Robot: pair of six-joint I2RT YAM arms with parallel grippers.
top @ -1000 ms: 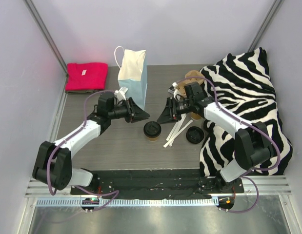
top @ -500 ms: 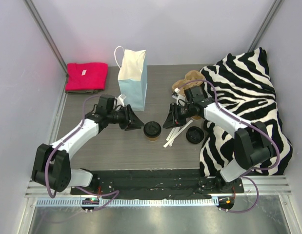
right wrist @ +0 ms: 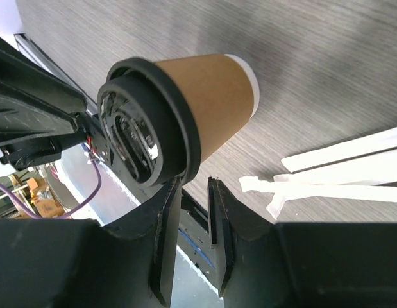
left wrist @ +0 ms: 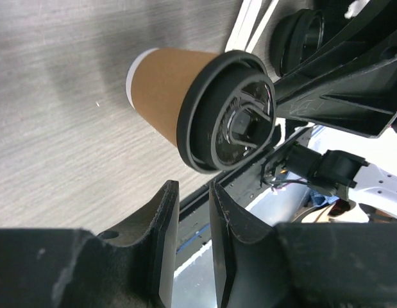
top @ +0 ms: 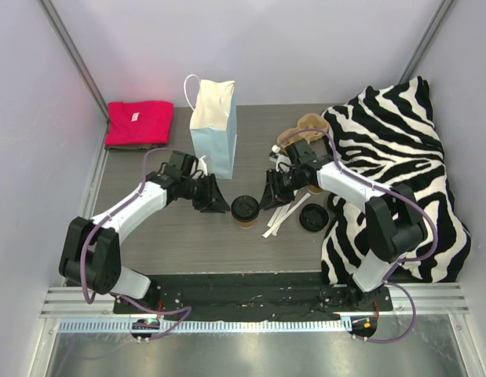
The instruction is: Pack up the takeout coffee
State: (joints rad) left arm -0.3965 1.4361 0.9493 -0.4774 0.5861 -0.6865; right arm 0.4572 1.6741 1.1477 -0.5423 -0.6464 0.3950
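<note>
Takeout coffee stands upright with the left gripper and right gripper flanking it, just beside. Both jaws are narrowly parted and empty. Bare table on the near side, blue bag behind.

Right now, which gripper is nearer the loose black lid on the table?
Right. The right gripper is just left of the loose lid; the left gripper lies beyond the cup.

Bright, even light with soft shadows; the left gripper looms dark, slightly blurred.
</note>
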